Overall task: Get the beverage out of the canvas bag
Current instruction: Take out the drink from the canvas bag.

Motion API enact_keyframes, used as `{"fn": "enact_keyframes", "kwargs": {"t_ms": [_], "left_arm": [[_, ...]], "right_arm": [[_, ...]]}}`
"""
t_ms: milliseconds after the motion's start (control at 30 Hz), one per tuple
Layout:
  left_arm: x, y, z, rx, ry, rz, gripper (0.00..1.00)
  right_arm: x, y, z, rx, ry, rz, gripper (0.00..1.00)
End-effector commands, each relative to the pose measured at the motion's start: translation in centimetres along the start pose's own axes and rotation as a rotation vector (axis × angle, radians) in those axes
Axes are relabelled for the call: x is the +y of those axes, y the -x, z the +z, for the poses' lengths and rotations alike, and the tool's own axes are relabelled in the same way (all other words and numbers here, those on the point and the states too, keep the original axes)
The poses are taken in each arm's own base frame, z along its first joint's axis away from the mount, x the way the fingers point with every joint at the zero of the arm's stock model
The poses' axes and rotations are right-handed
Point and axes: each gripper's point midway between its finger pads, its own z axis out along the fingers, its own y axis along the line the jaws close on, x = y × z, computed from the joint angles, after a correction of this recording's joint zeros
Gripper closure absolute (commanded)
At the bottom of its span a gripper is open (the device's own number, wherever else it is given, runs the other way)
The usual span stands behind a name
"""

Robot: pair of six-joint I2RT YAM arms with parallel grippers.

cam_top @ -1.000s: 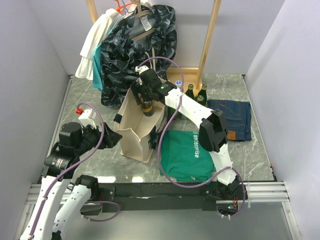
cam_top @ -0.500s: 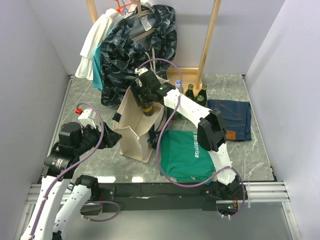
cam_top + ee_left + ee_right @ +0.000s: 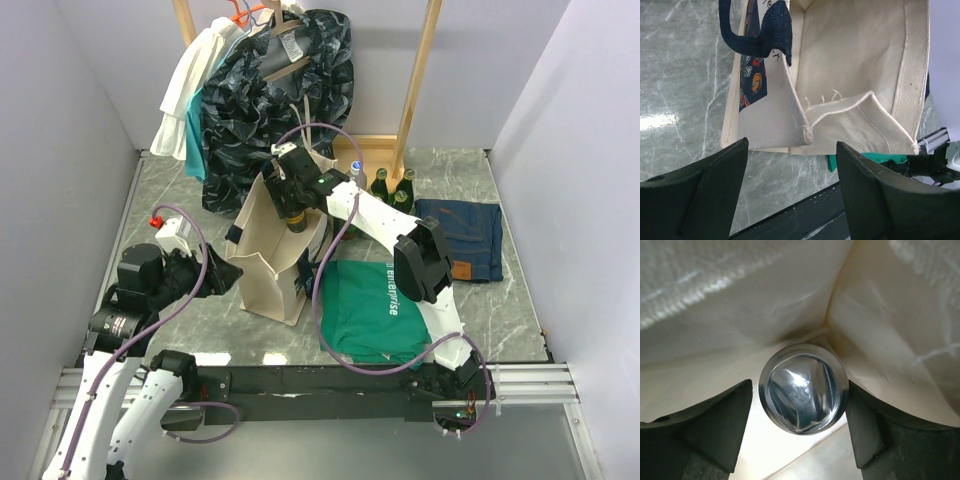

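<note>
The canvas bag (image 3: pixel 268 270) stands upright left of centre, cream with navy straps. My right gripper (image 3: pixel 291 214) reaches down into its mouth. In the right wrist view the beverage (image 3: pixel 803 389) shows as a round shiny metal can end against the bag's inner wall (image 3: pixel 740 300). My right gripper (image 3: pixel 799 388) is open and straddles it: the right finger touches the rim and a sliver of gap shows at the left finger. My left gripper (image 3: pixel 790 146) is open and holds nothing, hovering just outside the bag (image 3: pixel 855 60) by its navy handle (image 3: pixel 765 35).
Green bottles (image 3: pixel 393 186) and a blue-capped bottle (image 3: pixel 356 168) stand behind the bag's right side. Folded jeans (image 3: pixel 465 235) and a green shirt (image 3: pixel 375 305) lie to the right. Garments (image 3: pixel 275 90) hang from a wooden rack (image 3: pixel 418 80) at the back.
My right arm has edged lower into the bag's mouth. The left arm and the bag have not moved.
</note>
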Motion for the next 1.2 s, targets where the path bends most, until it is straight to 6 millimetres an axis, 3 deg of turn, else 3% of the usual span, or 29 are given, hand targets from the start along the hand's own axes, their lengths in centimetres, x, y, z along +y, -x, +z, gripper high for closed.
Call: {"fn": "enact_keyframes", "kwargs": {"t_ms": [0, 267, 333, 633, 767, 833, 1167], "left_arm": [[-0.1, 0.2, 0.0, -0.008, -0.007, 0.0, 0.24], [-0.1, 0.2, 0.0, -0.007, -0.005, -0.003, 0.24], [-0.1, 0.2, 0.0, -0.009, -0.006, -0.002, 0.24], [-0.1, 0.3, 0.0, -0.009, -0.005, -0.003, 0.24], [0.0, 0.2, 0.1, -0.006, -0.005, -0.003, 0.23], [0.0, 0.3, 0.1, -0.007, -0.004, -0.002, 0.24], [0.0, 0.3, 0.0, -0.013, -0.005, -0.001, 0.24]], "right_arm": [[-0.6, 0.0, -0.1, -0.005, -0.025, 0.003, 0.22], [-0.6, 0.9, -0.4, -0.048, -0.026, 0.013, 0.23], [-0.6, 1.3, -0.6, -0.064, -0.022, 0.018, 0.27], [-0.3, 1.6, -0.8, -0.08, -0.003, 0.016, 0.68], [-0.3, 1.9, -1.2, -0.093, 0.001, 0.014, 0.94], [-0.3, 2.1, -1.5, -0.104, 0.002, 0.015, 1.0], [-0.1, 4.3, -5.0, -0.195, 0.029, -0.007, 1.0]]}}
